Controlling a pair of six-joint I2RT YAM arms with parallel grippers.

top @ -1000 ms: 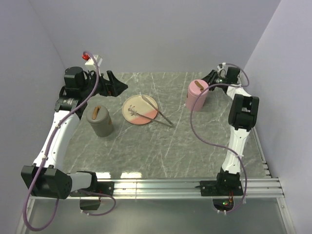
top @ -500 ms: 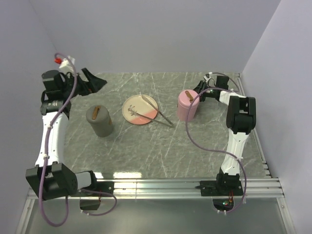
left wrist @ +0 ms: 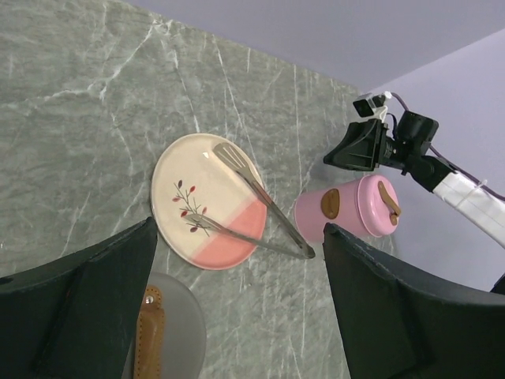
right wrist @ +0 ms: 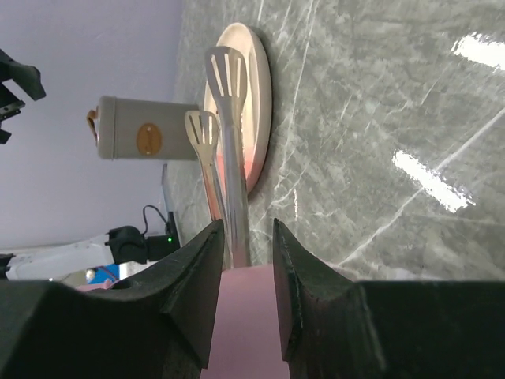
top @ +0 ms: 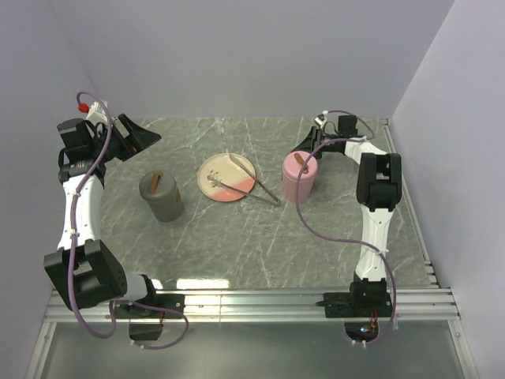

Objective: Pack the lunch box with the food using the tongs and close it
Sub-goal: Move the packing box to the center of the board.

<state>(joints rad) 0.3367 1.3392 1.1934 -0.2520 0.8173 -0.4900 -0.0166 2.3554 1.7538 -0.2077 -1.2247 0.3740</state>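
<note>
Starting at the near edge, the two arm bases sit on a metal rail (top: 260,300) at 6 o'clock. Beyond it the near half of the grey marbled table (top: 260,245) lies open from side to side.

Toward the middle, a grey container (top: 162,199) stands upright at 9 o'clock with a brown strap on its lid. It is apart from the plate and well in from the left edge.

The pink-and-cream plate (top: 215,167) lies flat just past centre. The tongs (top: 256,188) lie across it: both slotted tips rest on the plate, and the joined end pokes past the rim at 4 o'clock onto bare table, near the foot of the pink container. Small red marks show on the cream half; I cannot tell whether they are painted.

The pink container (top: 298,183) stands upright at 2 o'clock with its lid on, and open table separates it from the right edge. The right claw (top: 304,151) is at its top on the far side. Its fingers stand a narrow gap apart with pink showing between them; I cannot tell whether they pinch anything.

The left claw (top: 144,140) hangs in the air at 10 o'clock close to the left wall, spread wide and holding nothing.
</note>
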